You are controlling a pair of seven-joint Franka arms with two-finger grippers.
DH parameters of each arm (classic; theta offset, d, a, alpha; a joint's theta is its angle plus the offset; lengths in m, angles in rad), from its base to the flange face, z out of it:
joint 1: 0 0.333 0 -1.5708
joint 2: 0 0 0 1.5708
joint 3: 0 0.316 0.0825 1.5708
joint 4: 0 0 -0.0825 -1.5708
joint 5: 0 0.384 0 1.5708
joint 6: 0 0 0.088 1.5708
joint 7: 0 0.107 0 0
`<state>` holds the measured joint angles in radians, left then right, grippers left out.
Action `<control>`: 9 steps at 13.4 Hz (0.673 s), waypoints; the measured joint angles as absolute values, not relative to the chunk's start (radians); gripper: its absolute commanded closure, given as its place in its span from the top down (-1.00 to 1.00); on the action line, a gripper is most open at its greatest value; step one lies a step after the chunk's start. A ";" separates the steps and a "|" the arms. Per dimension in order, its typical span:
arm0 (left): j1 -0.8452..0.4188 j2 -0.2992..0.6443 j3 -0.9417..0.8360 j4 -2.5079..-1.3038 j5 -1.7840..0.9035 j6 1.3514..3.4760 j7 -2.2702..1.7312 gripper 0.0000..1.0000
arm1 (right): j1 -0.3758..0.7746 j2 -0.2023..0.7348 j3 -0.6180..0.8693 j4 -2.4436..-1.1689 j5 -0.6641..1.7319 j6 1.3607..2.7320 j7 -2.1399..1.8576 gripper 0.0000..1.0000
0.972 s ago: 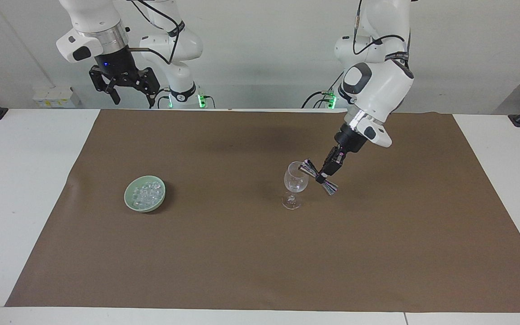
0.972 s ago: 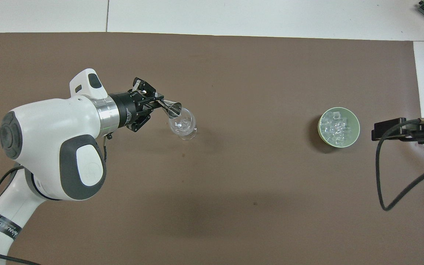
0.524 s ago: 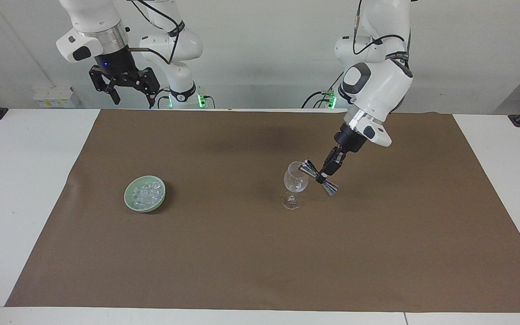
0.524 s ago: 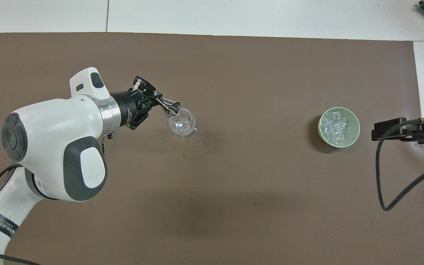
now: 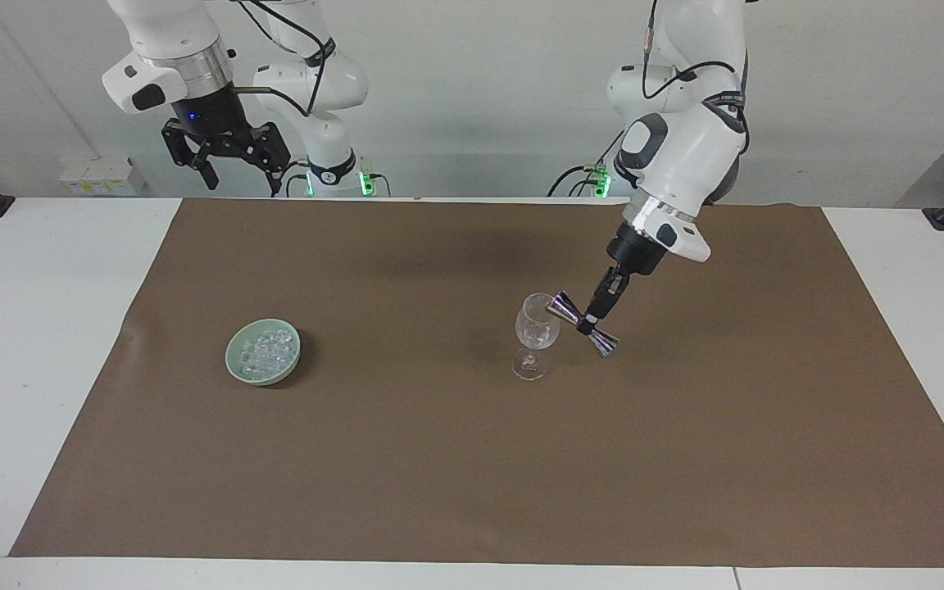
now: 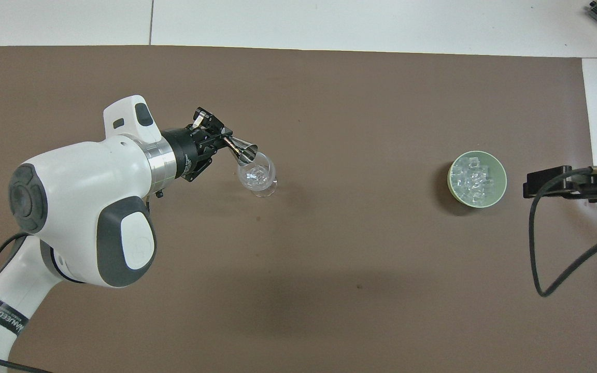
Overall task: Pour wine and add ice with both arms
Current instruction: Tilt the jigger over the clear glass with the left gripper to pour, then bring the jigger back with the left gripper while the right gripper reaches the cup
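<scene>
The left gripper (image 5: 586,324) is clamped on the narrow waist of a metal jigger (image 5: 582,323), which it holds tilted with one mouth at the rim of the stemmed glass (image 5: 536,332). The glass stands upright on the brown mat (image 5: 472,459), toward the left arm's end of the table, and small clear pieces show inside its bowl. The ice (image 5: 264,350) sits heaped in a pale green bowl (image 5: 235,366) on the mat toward the right arm's end, well apart from the glass. The right gripper (image 5: 238,170) waits raised above the right arm's end of the table, its fingers spread apart and holding nothing.
</scene>
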<state>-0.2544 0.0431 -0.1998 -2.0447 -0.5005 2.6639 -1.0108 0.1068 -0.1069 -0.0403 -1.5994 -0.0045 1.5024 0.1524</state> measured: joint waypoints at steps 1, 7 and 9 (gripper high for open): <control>-0.256 0.043 -0.200 -2.045 -0.499 2.667 -1.000 -1.00 | 0.107 -0.107 -0.040 -1.599 -0.005 1.502 0.152 1.00; -0.256 0.043 -0.200 -2.045 -0.490 2.671 -0.946 -1.00 | 0.107 -0.107 -0.040 -1.599 -0.005 1.502 0.152 1.00; -0.256 0.043 -0.200 -2.045 -0.461 2.672 -0.938 -1.00 | 0.107 -0.107 -0.040 -1.599 -0.005 1.502 0.152 1.00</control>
<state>-0.2560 0.0430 -0.1995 -2.0451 -0.4609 2.6721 -0.9377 0.1068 -0.1070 -0.0403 -1.5994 -0.0046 1.5024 0.1524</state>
